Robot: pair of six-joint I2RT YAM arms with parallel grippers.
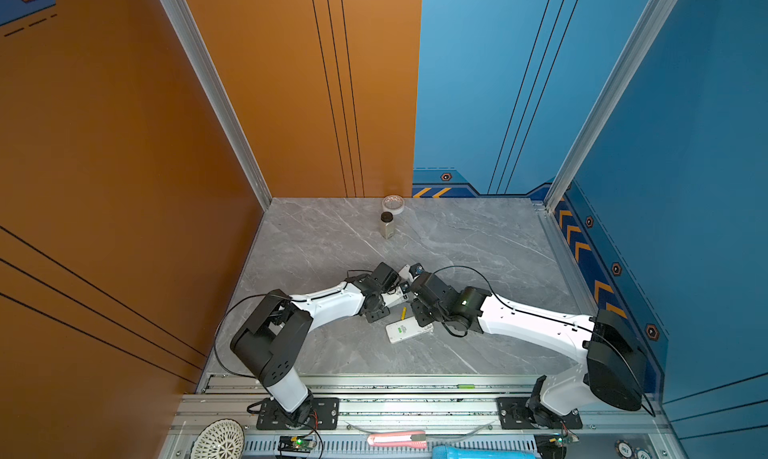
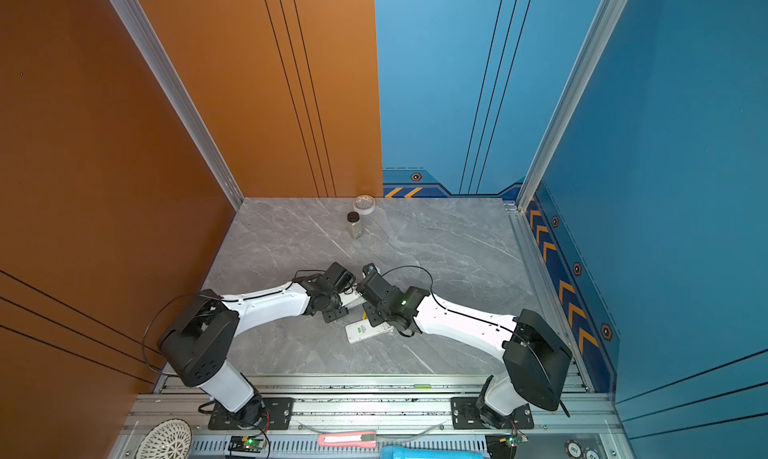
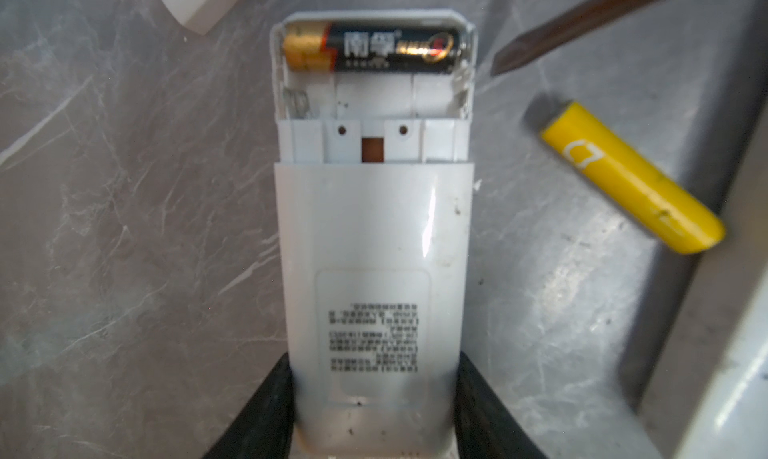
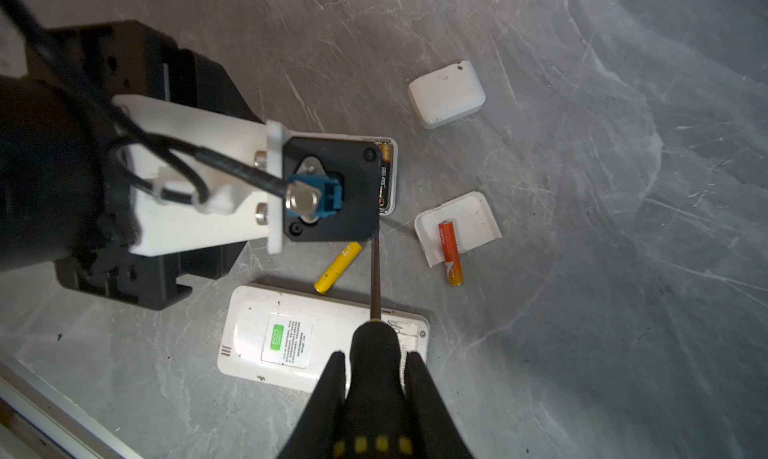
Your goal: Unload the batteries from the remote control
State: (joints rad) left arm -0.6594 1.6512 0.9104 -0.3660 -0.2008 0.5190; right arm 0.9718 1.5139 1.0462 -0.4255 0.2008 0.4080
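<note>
The left claw is clamping one white remote by its sides, back facing up. Three batteries are showing. One black cell is sitting in the remote's open bay (the slot next to it is showing its spring). One yellow cell is lying loose on the tabletop beside the remote. One orange cell is resting partly on one cover, with the other cover lying apart. A second remote is lying near the yellow cell. The right claw is squeezing one screwdriver by its handle, tip just beside the bay's end.
</note>
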